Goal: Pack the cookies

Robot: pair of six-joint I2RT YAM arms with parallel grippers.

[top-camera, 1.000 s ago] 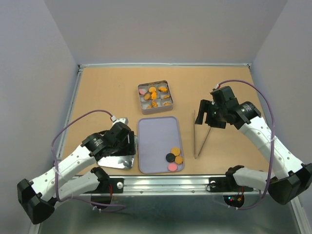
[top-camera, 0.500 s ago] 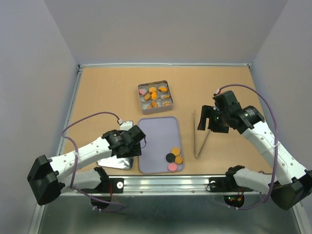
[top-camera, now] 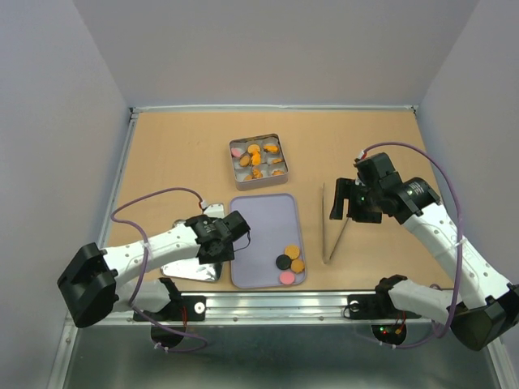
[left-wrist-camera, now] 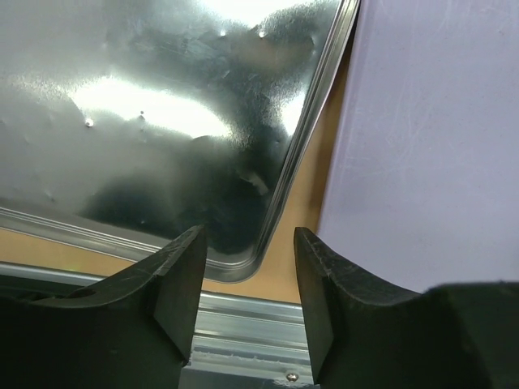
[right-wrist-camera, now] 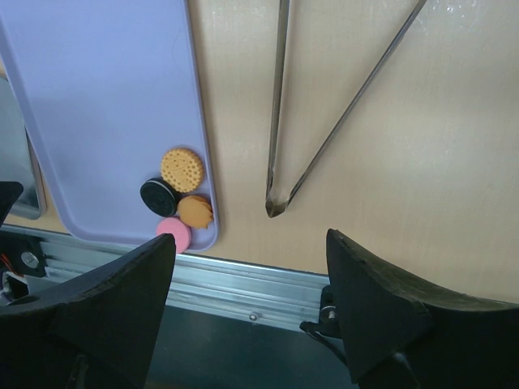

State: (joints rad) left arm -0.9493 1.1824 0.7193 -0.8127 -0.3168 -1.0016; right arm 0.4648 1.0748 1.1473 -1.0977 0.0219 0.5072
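Both arms (top-camera: 154,247) lean inward. Left gripper (left-wrist-camera: 247,243) straddles a corner of the lid (left-wrist-camera: 146,121), jaws apart; right gripper (right-wrist-camera: 249,243) hangs open beside the tongs (right-wrist-camera: 278,97).

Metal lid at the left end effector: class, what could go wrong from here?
1. The left end effector straddles only the thin rim at a corner of the metal lid; a pinch there may slip or tip it.
2. The lid lies close beside the purple tray; dragging it might nudge the tray and the four cookies near its edge.
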